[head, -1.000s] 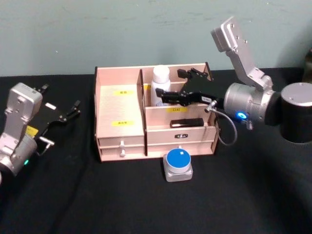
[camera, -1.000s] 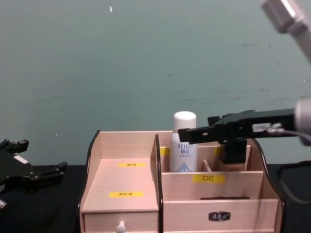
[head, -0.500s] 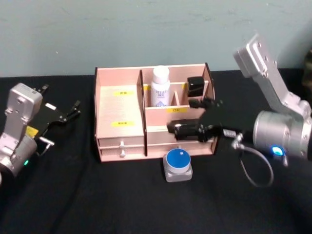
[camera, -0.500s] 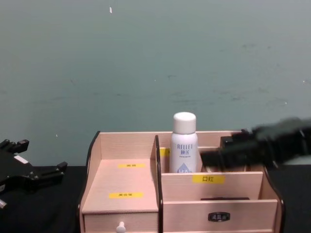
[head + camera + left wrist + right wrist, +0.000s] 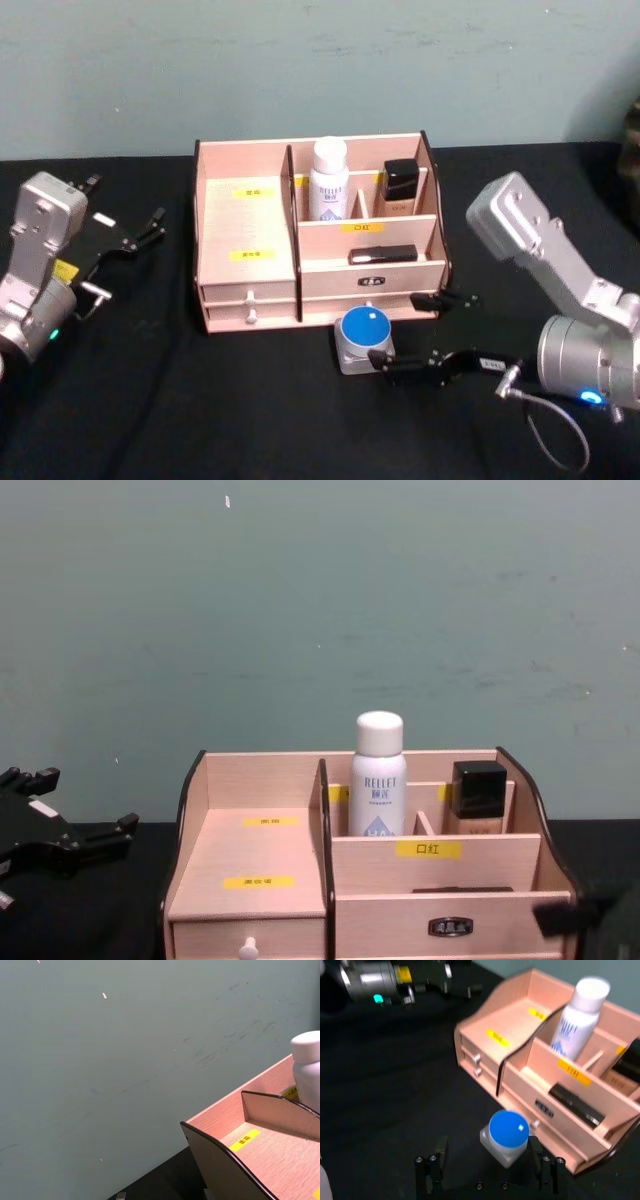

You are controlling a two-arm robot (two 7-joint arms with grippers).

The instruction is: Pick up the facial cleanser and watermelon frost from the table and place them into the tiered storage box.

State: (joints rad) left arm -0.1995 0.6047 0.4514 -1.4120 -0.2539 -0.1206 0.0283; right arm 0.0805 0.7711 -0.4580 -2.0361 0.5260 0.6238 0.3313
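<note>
item: squat frosted blue-lidded jar [image 5: 365, 337], upright before the light wooden tiered box [image 5: 245, 215]. we find right gripper [image 5: 391, 327] spread, flanking it, seemingly untouched. left gripper [image 5: 125, 240] idle, also spread, left edge of table [image 5: 150, 400].

A: Box first, quick.
B: Tiered storage box [image 5: 220, 235] sits mid-table [image 5: 200, 400]. Facial cleanser [image 5: 329, 180] stands upright in the back row. Second bottle [image 5: 400, 188] is at its 3 o'clock, next compartment. A flat item [image 5: 383, 254] lies in the tray at 6 o'clock from both.
A: Jar?
B: Watermelon frost [image 5: 364, 338] is on the table at the box's 6 o'clock, just beside the drawers [image 5: 250, 295]. Right gripper [image 5: 392, 328] is at 5 o'clock, spread fingers flanking the jar. Left gripper [image 5: 128, 205] is at 9 o'clock, well apart.
</note>
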